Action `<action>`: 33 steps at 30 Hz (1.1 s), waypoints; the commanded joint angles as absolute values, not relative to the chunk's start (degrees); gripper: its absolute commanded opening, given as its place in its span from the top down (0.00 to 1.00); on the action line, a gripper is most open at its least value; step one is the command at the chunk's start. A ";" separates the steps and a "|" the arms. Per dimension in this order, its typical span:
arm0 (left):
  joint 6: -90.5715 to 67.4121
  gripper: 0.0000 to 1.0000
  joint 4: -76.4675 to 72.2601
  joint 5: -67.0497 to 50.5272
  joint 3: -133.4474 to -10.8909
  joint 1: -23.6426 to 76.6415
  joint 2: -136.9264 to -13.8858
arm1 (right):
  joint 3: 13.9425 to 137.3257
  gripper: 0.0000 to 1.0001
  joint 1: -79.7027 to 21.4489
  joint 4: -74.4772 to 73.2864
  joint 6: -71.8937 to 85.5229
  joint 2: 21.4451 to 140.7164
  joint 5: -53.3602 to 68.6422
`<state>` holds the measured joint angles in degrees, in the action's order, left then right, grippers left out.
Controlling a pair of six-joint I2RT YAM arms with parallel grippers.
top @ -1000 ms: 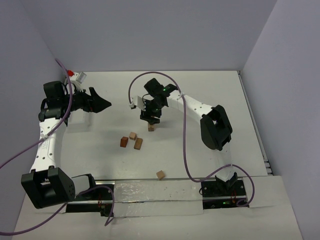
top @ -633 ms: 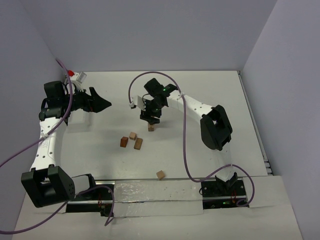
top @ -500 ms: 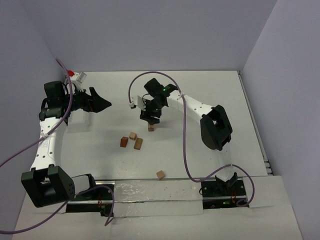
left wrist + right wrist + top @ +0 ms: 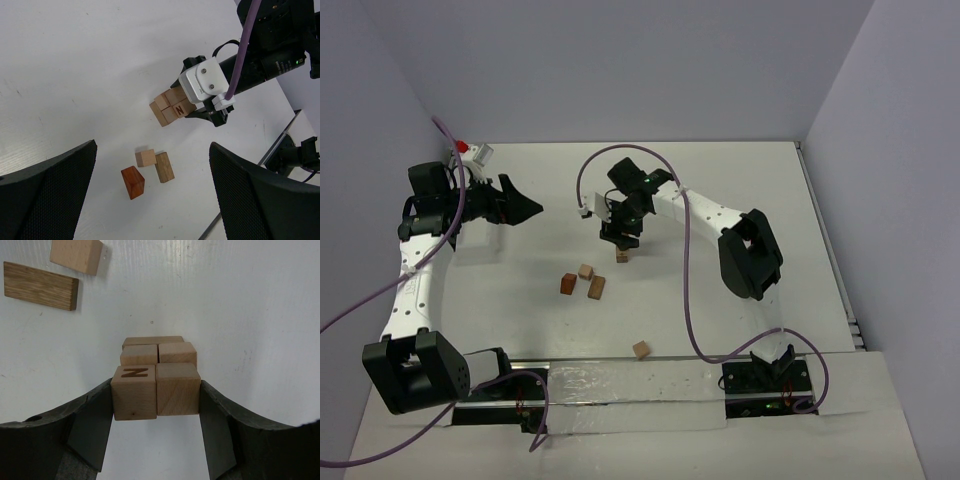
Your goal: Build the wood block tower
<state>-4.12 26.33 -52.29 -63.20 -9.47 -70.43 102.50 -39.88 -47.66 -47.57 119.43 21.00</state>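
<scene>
Where the tower [image 4: 175, 352] stands near the middle of the table [image 4: 740, 180], its top pair of cubes [image 4: 175, 390], one marked N, sits side by side over a second pair. The right gripper [image 4: 156, 405] clamps that top pair from above, its fingers against the outer faces. Three loose blocks [image 4: 597, 288] lie clustered nearby, toward the arm bases, and a fourth block [image 4: 641, 349] lies closer still to the bases. The left gripper [image 4: 525, 209] hangs spread wide, holding nothing, well off to the left.

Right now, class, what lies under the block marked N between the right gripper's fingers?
Beneath the N block and its plain neighbour, the right wrist view shows a second pair of blocks and a further block's edge. Whatever lies lower is covered.
</scene>
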 commanded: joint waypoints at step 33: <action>-3.84 0.01 24.52 -53.55 -63.61 -9.87 -70.77 | 105.45 0.34 -41.37 -45.95 -47.11 120.56 21.01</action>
<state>-4.08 26.33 -52.29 -63.20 -9.47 -70.72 102.83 -40.65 -47.51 -47.44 119.44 20.96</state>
